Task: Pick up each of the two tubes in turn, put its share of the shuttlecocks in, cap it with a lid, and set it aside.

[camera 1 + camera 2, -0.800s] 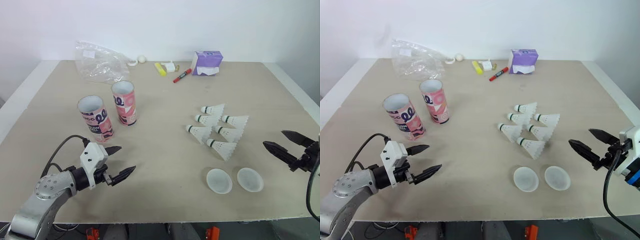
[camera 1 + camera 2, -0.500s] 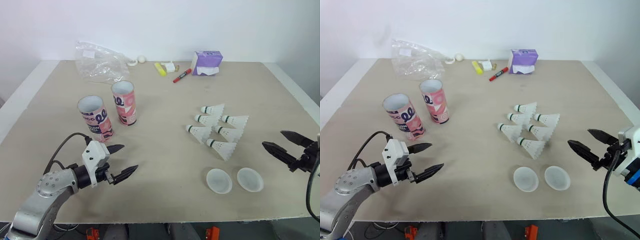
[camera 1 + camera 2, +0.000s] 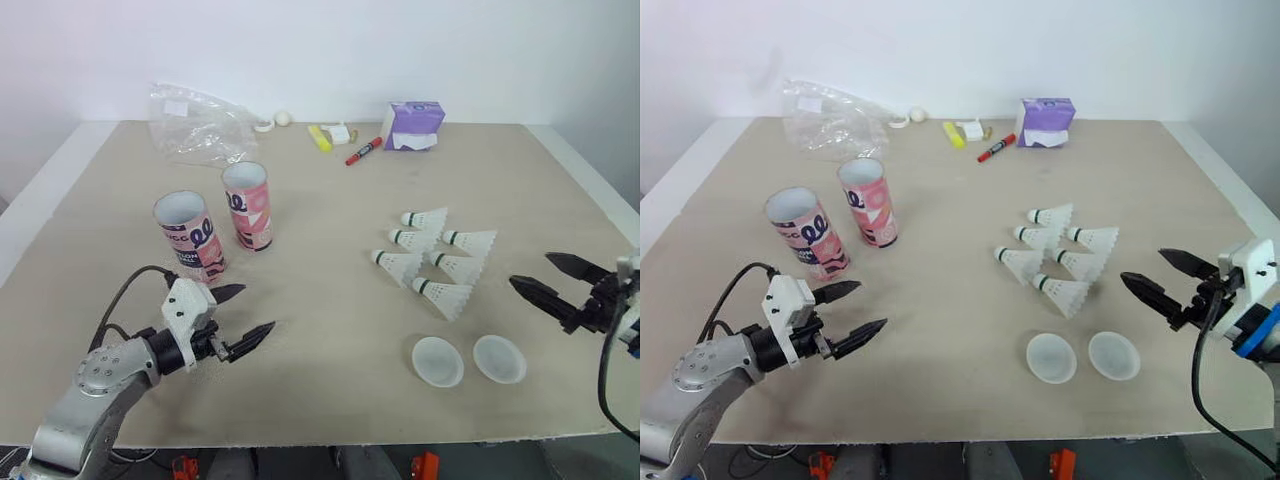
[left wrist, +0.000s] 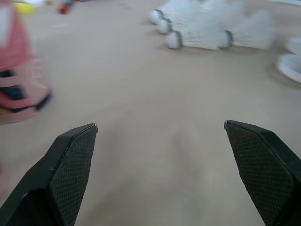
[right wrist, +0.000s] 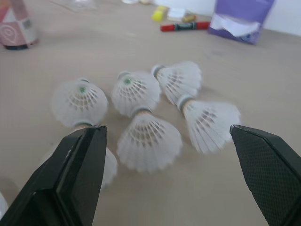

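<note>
Left end effector [image 3: 258, 307]: fingers spread wide, holding nothing, low over the near-left part of the pale wooden table [image 3: 330, 250]. Its forearm comes in from the near-left corner and the fingers point across the table toward the shuttlecocks, with the nearer tube just behind and to its left. Right end effector [image 3: 530, 268]: fingers also apart and empty, at the near-right edge, pointing left at the shuttlecock cluster, which lies straight ahead between the fingers in the right wrist view.

Progress, as I judge it: nothing done yet. Both translucent white round plastic lids [image 3: 438, 361] [image 3: 500, 359] lie flat side by side near the front edge, close to my right end effector. Just beyond them, six white feather shuttlecocks [image 3: 455, 267] lie loose on their sides in a tight cluster, none in a tube. Farther back on the left, the two pink printed cardboard tubes [image 3: 190, 236] [image 3: 248, 205] stand upright, close together, tops open and uncapped. I cannot see inside them.

Remaining: lift the first tube, load its share, cap it, set it aside, then repeat.

Far edge holds clutter: a clear plastic bag [image 3: 200, 125], a yellow highlighter [image 3: 320, 138], a red marker [image 3: 364, 151] and a purple box [image 3: 415, 125].
</note>
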`<state>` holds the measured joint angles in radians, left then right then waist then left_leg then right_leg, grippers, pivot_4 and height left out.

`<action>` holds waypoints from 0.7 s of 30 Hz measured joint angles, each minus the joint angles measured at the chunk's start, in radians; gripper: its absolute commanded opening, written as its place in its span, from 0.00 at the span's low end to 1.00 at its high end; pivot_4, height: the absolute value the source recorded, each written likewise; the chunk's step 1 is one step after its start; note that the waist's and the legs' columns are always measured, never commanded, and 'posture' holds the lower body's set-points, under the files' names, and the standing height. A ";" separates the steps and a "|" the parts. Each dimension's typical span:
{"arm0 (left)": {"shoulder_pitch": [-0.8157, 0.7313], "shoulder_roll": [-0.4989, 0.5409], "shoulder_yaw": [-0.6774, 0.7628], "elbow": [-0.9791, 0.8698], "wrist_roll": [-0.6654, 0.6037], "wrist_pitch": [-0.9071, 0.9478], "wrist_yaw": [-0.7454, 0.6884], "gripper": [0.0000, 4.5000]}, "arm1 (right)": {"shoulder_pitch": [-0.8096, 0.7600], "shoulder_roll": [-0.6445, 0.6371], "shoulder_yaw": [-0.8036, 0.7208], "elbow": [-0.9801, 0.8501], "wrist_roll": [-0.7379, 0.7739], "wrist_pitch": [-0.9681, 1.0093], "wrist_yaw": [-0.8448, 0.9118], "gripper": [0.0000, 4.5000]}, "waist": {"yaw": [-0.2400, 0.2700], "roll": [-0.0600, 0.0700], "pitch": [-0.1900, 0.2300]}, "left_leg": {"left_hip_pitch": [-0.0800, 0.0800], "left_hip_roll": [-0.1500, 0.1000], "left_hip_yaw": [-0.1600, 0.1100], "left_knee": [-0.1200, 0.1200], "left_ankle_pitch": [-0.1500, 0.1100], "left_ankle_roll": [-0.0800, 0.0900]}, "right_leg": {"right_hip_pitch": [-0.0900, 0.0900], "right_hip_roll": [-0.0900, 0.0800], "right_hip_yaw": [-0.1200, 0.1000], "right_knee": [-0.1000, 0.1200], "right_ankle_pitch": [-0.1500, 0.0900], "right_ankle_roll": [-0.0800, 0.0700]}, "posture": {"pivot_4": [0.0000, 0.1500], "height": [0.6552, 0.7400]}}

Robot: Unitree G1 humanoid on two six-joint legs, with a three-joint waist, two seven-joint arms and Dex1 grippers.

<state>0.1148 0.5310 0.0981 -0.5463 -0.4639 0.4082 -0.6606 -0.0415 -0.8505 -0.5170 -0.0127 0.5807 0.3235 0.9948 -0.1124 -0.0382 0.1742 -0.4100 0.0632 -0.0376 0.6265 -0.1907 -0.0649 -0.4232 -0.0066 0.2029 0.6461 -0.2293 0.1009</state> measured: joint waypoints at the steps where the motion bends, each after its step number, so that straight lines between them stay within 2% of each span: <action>1: 0.021 -0.020 0.016 -0.002 0.006 -0.014 0.027 1.00 | -0.047 0.010 0.039 -0.033 0.004 0.017 -0.008 0.99 | -0.006 0.001 0.000 | 0.001 0.000 0.000 0.000 0.000 0.000 | 0.000 0.000 0.000 0.000 0.000 0.000 | 1.00 1.00; 4: 0.076 -0.085 0.037 -0.010 0.028 -0.038 0.103 1.00 | -0.160 0.050 0.161 -0.168 0.047 0.074 -0.031 0.99 | -0.021 0.000 0.001 | 0.001 0.000 0.000 -0.002 0.000 0.000 | 0.000 0.000 0.000 0.000 0.000 0.000 | 1.00 1.00; 10: 0.173 -0.162 0.090 -0.021 0.069 -0.056 0.231 1.00 | -0.253 0.130 0.411 -0.355 0.081 0.158 -0.024 0.99 | -0.015 -0.002 0.002 | -0.003 -0.001 -0.003 -0.003 -0.001 -0.002 | -0.001 0.000 -0.001 -0.001 -0.003 0.001 | 1.00 1.00; 16: 0.162 -0.193 0.124 0.012 0.101 -0.099 0.283 1.00 | -0.327 0.185 0.544 -0.341 0.035 0.125 0.022 0.99 | -0.016 -0.003 0.002 | -0.004 -0.001 -0.004 -0.003 -0.001 -0.002 | -0.001 0.000 -0.002 -0.001 -0.004 0.001 | 1.00 1.00; 21: 0.095 -0.174 0.127 0.085 0.111 -0.107 0.281 1.00 | -0.350 0.194 0.552 -0.279 -0.001 0.086 0.049 0.99 | -0.016 -0.003 0.002 | -0.004 -0.001 -0.006 -0.003 -0.001 -0.002 | -0.001 0.000 -0.004 -0.001 -0.004 0.001 | 1.00 1.00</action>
<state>0.2093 0.3573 0.2255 -0.4609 -0.3530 0.3011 -0.3795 -0.3914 -0.6564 0.0351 -0.2920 0.5794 0.4097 1.0437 -0.1282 -0.0412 0.1761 -0.4144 0.0625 -0.0436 0.6239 -0.1921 -0.0673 -0.4244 -0.0064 0.1986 0.6454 -0.2328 0.1014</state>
